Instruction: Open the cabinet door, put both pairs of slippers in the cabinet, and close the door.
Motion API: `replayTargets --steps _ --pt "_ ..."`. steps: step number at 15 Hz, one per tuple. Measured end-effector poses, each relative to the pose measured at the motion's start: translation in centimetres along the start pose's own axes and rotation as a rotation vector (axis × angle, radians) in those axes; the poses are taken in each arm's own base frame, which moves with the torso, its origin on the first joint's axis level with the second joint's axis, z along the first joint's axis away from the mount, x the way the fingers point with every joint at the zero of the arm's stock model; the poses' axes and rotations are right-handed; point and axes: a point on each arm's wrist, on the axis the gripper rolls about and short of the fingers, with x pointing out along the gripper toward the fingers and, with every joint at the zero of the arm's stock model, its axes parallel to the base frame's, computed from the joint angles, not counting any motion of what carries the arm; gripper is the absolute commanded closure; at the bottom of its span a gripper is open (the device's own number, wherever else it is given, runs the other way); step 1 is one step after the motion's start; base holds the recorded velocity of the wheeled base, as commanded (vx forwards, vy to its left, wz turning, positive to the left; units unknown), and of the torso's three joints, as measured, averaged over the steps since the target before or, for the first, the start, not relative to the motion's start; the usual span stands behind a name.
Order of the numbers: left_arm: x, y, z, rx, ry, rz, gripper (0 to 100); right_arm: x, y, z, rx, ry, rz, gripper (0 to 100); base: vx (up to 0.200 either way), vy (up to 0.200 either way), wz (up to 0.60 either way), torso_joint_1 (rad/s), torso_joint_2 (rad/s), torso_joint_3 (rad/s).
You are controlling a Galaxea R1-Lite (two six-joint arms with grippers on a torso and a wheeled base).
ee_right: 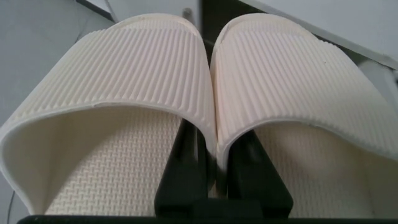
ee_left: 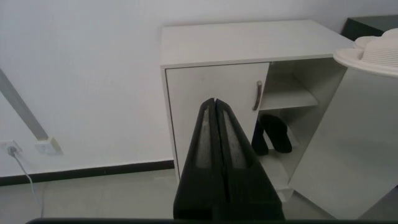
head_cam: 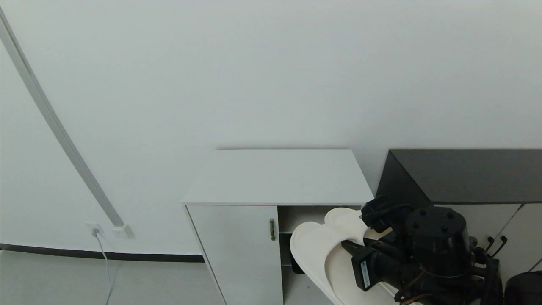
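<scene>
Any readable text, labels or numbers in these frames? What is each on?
Too small to read: print on the white sticker on the right arm's black housing.
No markings seen on the cabinet, cream slippers or wall socket.

Cabinet (head_cam: 277,178): lower centre of the head view, against the wall.
Closed door (head_cam: 237,250): left half of the cabinet front, with the handle (head_cam: 272,229) at its right edge.
Open door (ee_left: 354,143): swung outward from the cabinet's right side.
Shelf (ee_left: 292,93): inside the open right half, dividing upper compartment from lower.
Stored pair of slippers (ee_left: 273,134): lower compartment, below the shelf.
Held pair of slippers (head_cam: 313,250): lower frame, right of centre, before the open half; side by side and touching, clamped at their inner edges by the right gripper (ee_right: 214,168).
Neighbouring unit (head_cam: 465,173): right edge, just beside the cabinet.
Wall socket (head_cam: 95,231): lower left, at the foot of a slanting conduit (head_cam: 55,127).
</scene>
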Motion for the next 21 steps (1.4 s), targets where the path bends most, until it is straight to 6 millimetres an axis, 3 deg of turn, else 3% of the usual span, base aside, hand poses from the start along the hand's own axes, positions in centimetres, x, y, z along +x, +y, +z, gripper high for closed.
replayTargets --steps 13,21 --pt "0.0 0.0 0.0 0.0 0.0 0.0 100 0.4 -0.3 -0.1 0.031 -0.096 0.014 100 0.0 0.0 0.0 0.0 0.0 0.0" --pt "0.0 0.0 0.0 0.0 0.0 0.0 100 1.0 -0.2 -1.0 0.03 -0.111 0.014 100 0.0 0.0 0.0 -0.144 0.32 0.17"
